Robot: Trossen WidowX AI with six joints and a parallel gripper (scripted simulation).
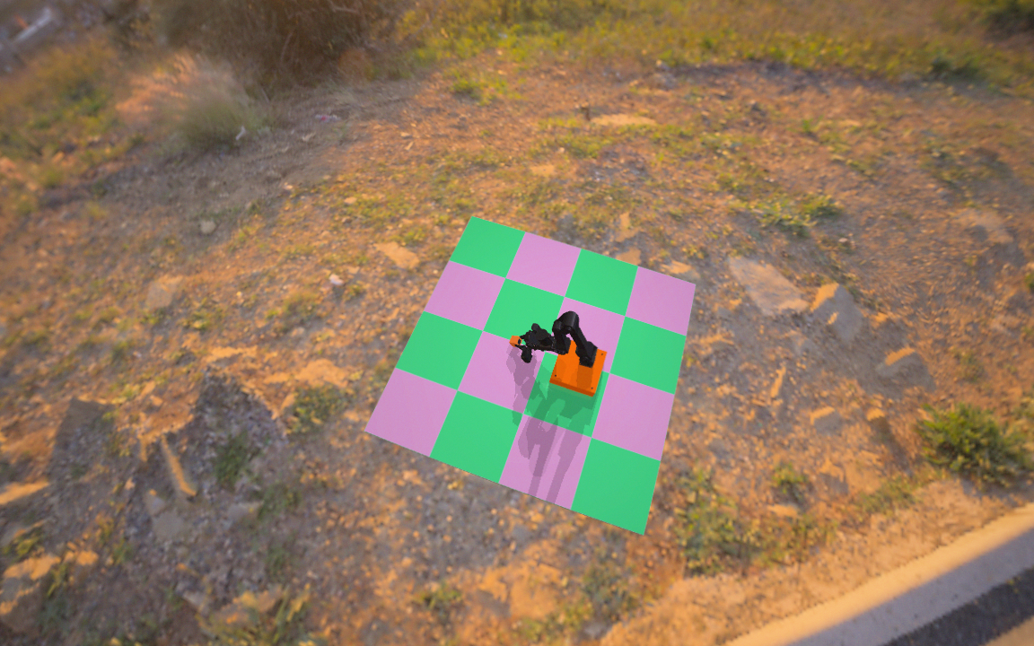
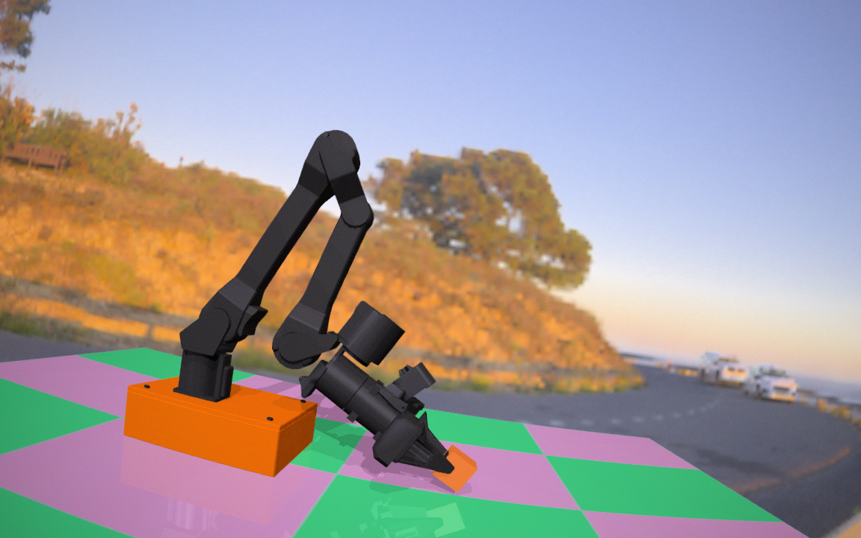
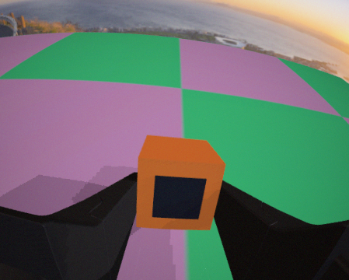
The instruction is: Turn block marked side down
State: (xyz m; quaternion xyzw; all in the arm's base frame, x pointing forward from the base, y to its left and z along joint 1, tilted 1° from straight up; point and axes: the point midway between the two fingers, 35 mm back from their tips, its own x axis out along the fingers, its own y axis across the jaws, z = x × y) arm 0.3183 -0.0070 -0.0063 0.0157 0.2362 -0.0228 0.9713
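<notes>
Block point(image 1: 513, 341) point(image 2: 458, 470) point(image 3: 144, 194) betw. gripper point(image 1: 522, 345) point(image 2: 450, 468) point(image 3: 176, 183) fingertips, gripped, tilted; marked face twd wrist. Beyond orange base point(image 1: 565, 374) point(image 2: 199, 435), arm side; needed more roll, prob.

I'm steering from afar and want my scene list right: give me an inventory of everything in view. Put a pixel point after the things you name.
block point(image 1: 514, 341) point(image 2: 458, 468) point(image 3: 146, 194): one, orange with dark square mark, tilted in the hand
tabletop point(image 1: 488, 240) point(image 2: 601, 478) point(image 3: 135, 58): one, green and pink checks, under the base
vehicles: two, whitish, on the road
bench point(image 2: 35, 156): one, brown, on the hillside
base point(image 1: 573, 381) point(image 2: 199, 435): one, orange, beneath the arm
arm point(image 1: 568, 321) point(image 2: 279, 234): one, black, on the base
hand point(image 1: 519, 345) point(image 2: 448, 464) point(image 3: 176, 183): one, black, shut on the block
</notes>
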